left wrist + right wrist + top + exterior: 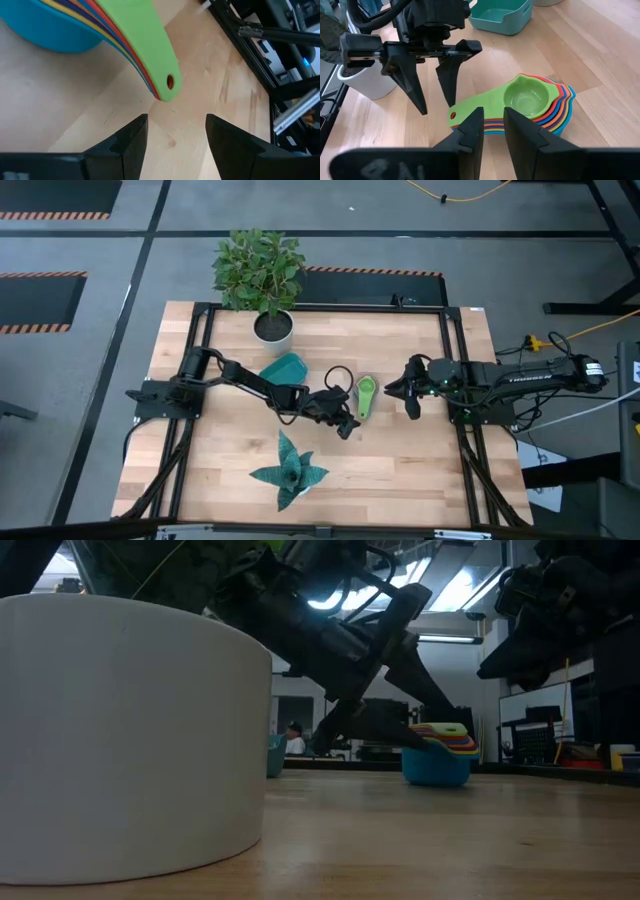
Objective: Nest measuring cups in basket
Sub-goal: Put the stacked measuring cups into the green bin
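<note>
The measuring cups sit nested in one stack on the table, green on top and a blue one at the bottom. Their handles fan out together. My left gripper is open, its fingers pointing down just beyond the handles' free end, touching nothing. My right gripper hangs above the table on the stack's right with a narrow gap between its fingers, and it is empty. The teal basket stands on the table left of the stack.
A white plant pot with a leafy plant stands at the table's far side, behind the basket. A teal spiky plant lies near the front edge. Black frame rails run along the table's sides.
</note>
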### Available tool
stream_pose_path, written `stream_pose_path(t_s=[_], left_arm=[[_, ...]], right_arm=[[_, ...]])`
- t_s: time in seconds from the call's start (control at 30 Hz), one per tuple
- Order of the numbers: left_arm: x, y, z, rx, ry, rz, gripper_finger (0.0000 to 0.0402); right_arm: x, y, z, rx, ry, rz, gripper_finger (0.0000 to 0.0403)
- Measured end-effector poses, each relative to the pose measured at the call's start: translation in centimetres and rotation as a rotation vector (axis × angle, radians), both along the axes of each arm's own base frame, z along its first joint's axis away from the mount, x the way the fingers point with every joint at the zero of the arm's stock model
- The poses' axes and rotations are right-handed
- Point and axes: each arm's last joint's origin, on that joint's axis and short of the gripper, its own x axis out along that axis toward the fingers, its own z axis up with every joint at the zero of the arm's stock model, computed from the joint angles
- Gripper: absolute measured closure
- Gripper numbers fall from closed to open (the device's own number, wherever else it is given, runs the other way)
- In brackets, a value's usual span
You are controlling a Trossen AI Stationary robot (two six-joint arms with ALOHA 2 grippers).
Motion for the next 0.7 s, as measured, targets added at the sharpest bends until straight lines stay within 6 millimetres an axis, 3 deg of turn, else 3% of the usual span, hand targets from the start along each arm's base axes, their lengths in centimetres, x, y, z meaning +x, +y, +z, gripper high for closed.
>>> stream_pose_path(t_s=[0.27, 0.7], left_arm=[[0.0, 0.3, 0.4, -0.009, -0.017, -0.005, 0.0209], [-0.4, 3.0, 3.9, -0.152, -0.083, -0.167, 0.0209]], right_arm=[[0.0, 0.0, 0.0, 0.0, 0.005, 0.0, 0.0323], [-0.1, 0.0, -0.3, 0.0, 0.031, 0.0, 0.0323]])
